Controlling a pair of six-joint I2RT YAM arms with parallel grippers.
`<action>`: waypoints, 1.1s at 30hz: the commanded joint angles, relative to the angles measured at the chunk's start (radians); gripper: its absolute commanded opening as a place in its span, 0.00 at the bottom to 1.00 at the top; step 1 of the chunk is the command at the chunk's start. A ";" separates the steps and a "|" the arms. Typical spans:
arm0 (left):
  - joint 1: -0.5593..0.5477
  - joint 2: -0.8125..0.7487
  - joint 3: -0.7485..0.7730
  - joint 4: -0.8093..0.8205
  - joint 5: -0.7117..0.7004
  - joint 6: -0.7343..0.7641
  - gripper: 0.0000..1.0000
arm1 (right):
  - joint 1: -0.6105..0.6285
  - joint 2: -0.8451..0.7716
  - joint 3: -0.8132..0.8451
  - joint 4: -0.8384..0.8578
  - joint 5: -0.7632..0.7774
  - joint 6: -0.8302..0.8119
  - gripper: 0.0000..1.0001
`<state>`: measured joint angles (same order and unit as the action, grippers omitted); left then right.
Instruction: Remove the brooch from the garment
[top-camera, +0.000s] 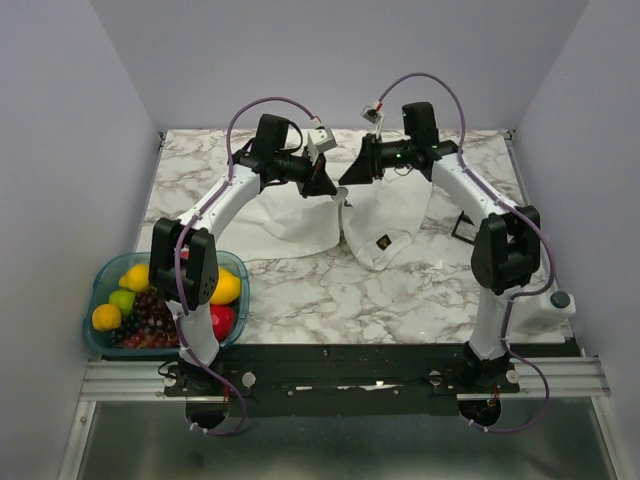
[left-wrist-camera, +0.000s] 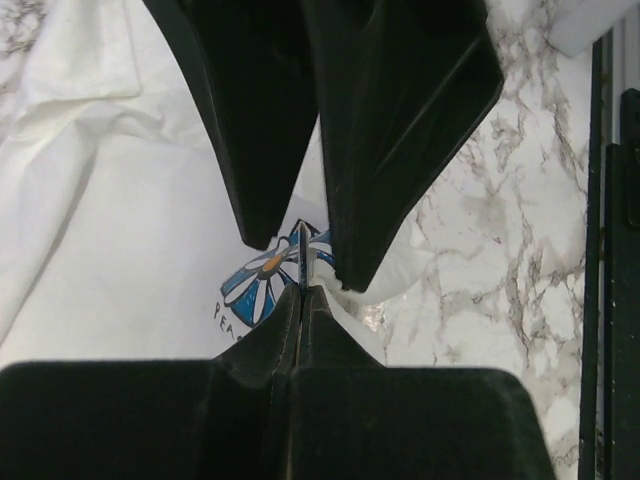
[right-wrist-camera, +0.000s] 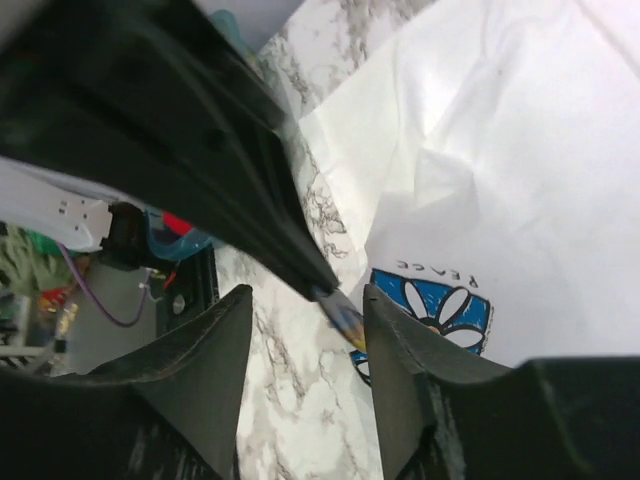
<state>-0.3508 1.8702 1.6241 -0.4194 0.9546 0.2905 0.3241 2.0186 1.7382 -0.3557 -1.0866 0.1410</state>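
Where the two arms meet, the left pincer (left-wrist-camera: 303, 300) is shut tight on the brooch (left-wrist-camera: 303, 252). The left wrist view shows the brooch only as a thin edge, white and blue, standing straight up from the pincer tips. The right wrist view shows it more from the side, as a small oval with blue and yellow on it, held up above the table (right-wrist-camera: 290, 420).

The right pincer (right-wrist-camera: 307, 305) has its fingers apart, one on each side of the brooch. It does not squeeze the brooch. I cannot tell if one finger touches it.

The garment (top-camera: 390, 215) lies spread on the table under both pincers. It has a daisy picture (right-wrist-camera: 440, 305) on it, white petals on blue. Next to the daisy is the word PEACE. The right wrist view shows the whole word, upside down. The left wrist view shows only P, E, A.

Only the top view shows the dark diamond logo (top-camera: 383, 241) with a yellow mark, too small to read. It also shows a bowl (top-camera: 100, 280) of fruit (top-camera: 135, 278) by the left arm and a black frame (top-camera: 465, 228) by the right arm. The brooch shows in that view as a small pale disc at the left pincer's tips.
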 joint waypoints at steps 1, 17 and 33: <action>0.019 -0.063 -0.013 -0.073 0.064 0.053 0.00 | -0.071 -0.126 -0.006 -0.032 -0.111 -0.205 0.58; 0.075 -0.031 -0.038 0.178 0.325 -0.201 0.00 | -0.016 -0.028 0.087 -0.226 -0.069 -0.531 0.46; 0.081 -0.028 -0.090 0.364 0.340 -0.378 0.00 | 0.006 -0.008 0.093 -0.192 -0.078 -0.480 0.30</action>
<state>-0.2745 1.8587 1.5421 -0.1284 1.2392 -0.0319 0.3244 1.9980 1.8259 -0.5579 -1.1603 -0.3374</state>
